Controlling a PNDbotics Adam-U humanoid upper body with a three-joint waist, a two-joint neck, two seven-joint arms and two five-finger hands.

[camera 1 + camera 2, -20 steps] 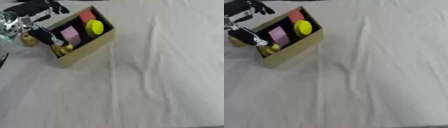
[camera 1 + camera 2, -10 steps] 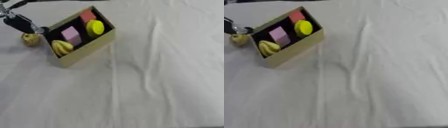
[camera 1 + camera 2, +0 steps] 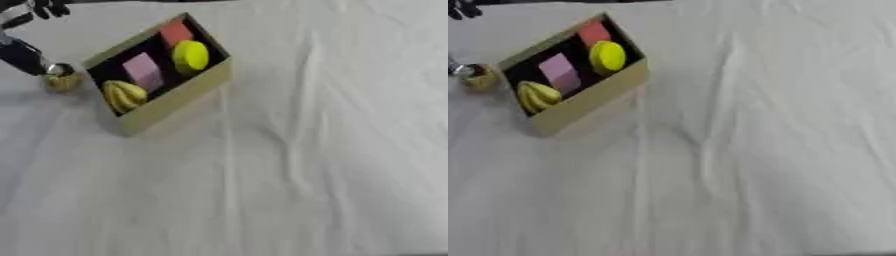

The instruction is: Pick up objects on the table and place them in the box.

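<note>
A tan cardboard box [image 3: 178, 101] lies askew at the upper left of the white cloth. Inside it are a red block [image 3: 175, 34], a yellow round piece [image 3: 191, 56], a pink block [image 3: 143, 72] and a yellow banana [image 3: 124, 95]. Just left of the box sits a small round tan object [image 3: 63, 82]. My left hand [image 3: 22, 54] shows only partly at the upper left edge, open, with one dark silver-tipped finger reaching down to the tan object's top. More of its fingers [image 3: 45, 7] spread at the top corner. My right hand is out of sight.
A wrinkled white cloth [image 3: 306, 165] covers the whole table, with long creases running down the middle and right. Nothing else stands on it.
My left hand has pulled back from the box's near end to the left edge. The banana it was over now lies free in the box.
</note>
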